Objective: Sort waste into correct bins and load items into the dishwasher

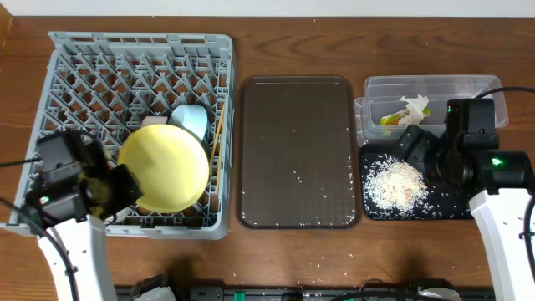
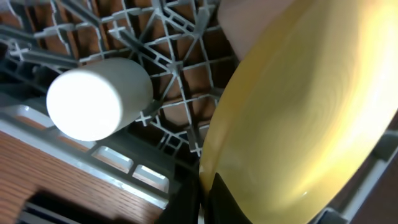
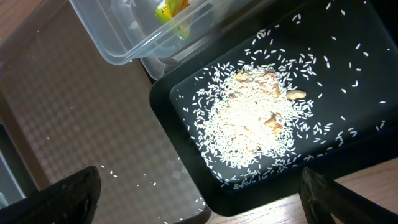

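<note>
Overhead and wrist views of the sorting bench. The grey dish rack [image 1: 142, 50] stood at the left of the wooden table [image 1: 276, 259]. A yellow plate [image 1: 164, 167] sat tilted over the rack's near right part. The left gripper [image 1: 117, 186] met the plate at its near left edge. In the left wrist view a dark finger [image 2: 249, 202] overlapped the plate's rim, and the jaws appeared clamped on that rim. A white cup [image 2: 93, 96] stood upside down in the rack, just beside the plate. A pale blue cup [image 1: 191, 119] sat just behind the plate, and a thin wooden stick [image 1: 217, 138] leaned along the rack's right wall.

A brown tray [image 1: 297, 150] lay at the centre and bore only a few stray grains. At the right, a clear plastic tub [image 1: 468, 88] held yellow-green and white scraps [image 1: 410, 109]. Touching the tub's near side was a black tray [image 1: 376, 209] with a heap of rice [image 1: 397, 182] and loose grains around it. The right gripper [image 1: 422, 142] hung above the black tray's far edge, with its jaws set wide apart and nothing between them.
</note>
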